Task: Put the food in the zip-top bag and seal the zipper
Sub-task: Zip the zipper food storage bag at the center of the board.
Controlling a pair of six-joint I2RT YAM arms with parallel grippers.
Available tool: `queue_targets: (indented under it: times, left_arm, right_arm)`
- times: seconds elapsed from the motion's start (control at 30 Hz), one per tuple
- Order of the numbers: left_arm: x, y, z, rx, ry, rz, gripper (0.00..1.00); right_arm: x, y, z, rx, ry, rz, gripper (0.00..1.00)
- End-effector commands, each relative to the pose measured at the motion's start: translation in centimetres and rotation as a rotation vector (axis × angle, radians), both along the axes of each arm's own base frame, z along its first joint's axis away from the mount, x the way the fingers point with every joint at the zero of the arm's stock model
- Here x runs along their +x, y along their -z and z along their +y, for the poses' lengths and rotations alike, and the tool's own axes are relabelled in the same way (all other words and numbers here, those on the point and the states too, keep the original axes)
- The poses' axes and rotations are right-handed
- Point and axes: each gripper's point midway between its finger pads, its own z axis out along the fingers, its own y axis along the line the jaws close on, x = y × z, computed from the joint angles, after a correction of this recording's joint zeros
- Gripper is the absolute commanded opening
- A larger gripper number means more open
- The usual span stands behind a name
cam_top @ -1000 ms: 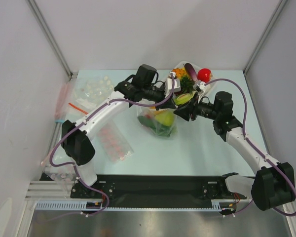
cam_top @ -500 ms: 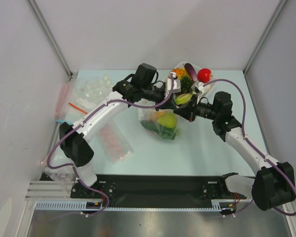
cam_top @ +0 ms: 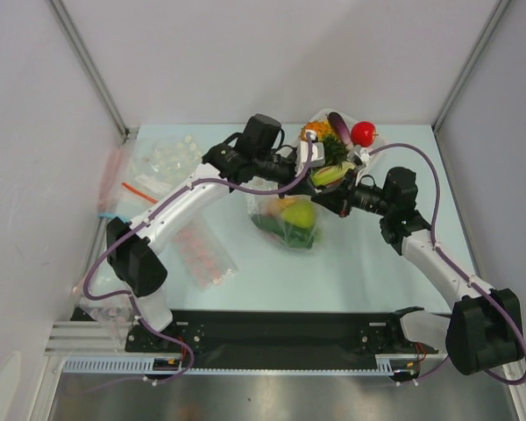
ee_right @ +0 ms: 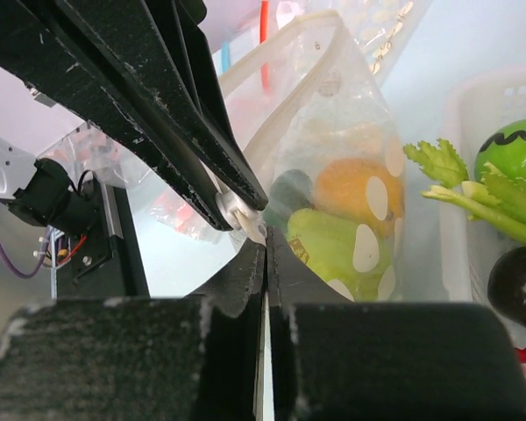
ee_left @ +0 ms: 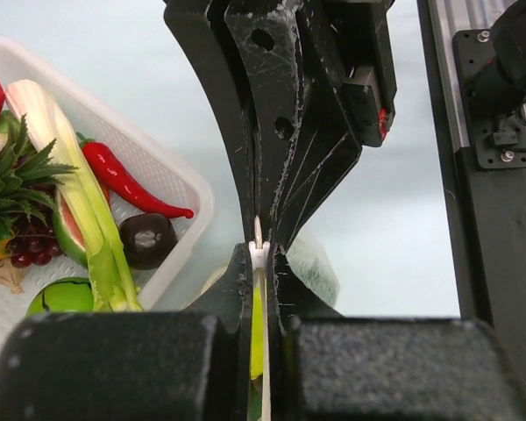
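Observation:
The clear zip-top bag (cam_top: 280, 221) hangs over the table's middle with yellow-green, orange and dark green food (cam_top: 294, 214) inside. My left gripper (cam_top: 316, 175) is shut on the zipper (ee_left: 259, 253) at the bag's top edge. My right gripper (cam_top: 326, 196) faces it tip to tip and is shut on the same edge. In the right wrist view my right gripper (ee_right: 265, 244) pinches the bag (ee_right: 333, 114) beside the left fingers (ee_right: 175, 114). Orange and green pieces (ee_right: 333, 246) show through the plastic. More food lies in the white tray (ee_left: 171, 167).
The tray (cam_top: 373, 149) at the back holds a red tomato (cam_top: 363, 133), a chili (ee_left: 127, 180), a leek (ee_left: 79, 197) and a dark fruit (ee_left: 147, 239). A flat packet with pink-red blobs (cam_top: 202, 250), a white-dotted packet (cam_top: 167, 158) and a red strip (cam_top: 138, 193) lie left.
Both grippers have shifted slightly right with the bag's top edge between them. The bag's body has swung a little right and down.

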Motion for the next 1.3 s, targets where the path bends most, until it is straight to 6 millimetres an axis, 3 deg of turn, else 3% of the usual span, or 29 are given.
queue_targets:
  times: [0.0,0.3,0.53,0.67,0.87,0.9,1.03,1.27]
  left_arm:
    - [0.2,-1.8,0.6,-0.003,-0.035,-0.027,0.00]
    - [2.1,0.5,2.0,0.095,-0.178,0.003,0.00]
    - [3.4,1.1,3.6,0.083,-0.273,0.030,0.00]
    - [4.4,2.2,5.5,0.089,-0.347,0.055,0.00]
    - [5.9,2.3,8.9,0.052,-0.504,0.073,0.00]
    - [6.0,3.2,9.5,0.056,-0.525,0.081,0.00]
    - [6.9,2.8,12.4,0.023,-0.636,0.078,0.00]
    - [7.7,2.6,14.6,0.039,-0.734,0.073,0.00]
  right_arm:
    - [1.0,-2.6,-1.2,0.047,0.063,-0.085,0.00]
    - [2.9,-2.2,-2.3,0.087,0.154,-0.023,0.00]
    - [5.2,-1.6,-3.9,0.132,0.262,0.057,0.00]
    - [6.3,-1.3,-4.6,0.150,0.304,0.095,0.00]
    - [7.7,-0.8,-6.3,0.198,0.383,0.150,0.00]
    - [7.8,-0.5,-6.8,0.200,0.400,0.155,0.00]
    - [8.4,0.2,-8.2,0.205,0.459,0.181,0.00]
    - [9.1,1.0,-10.0,0.193,0.542,0.206,0.00]
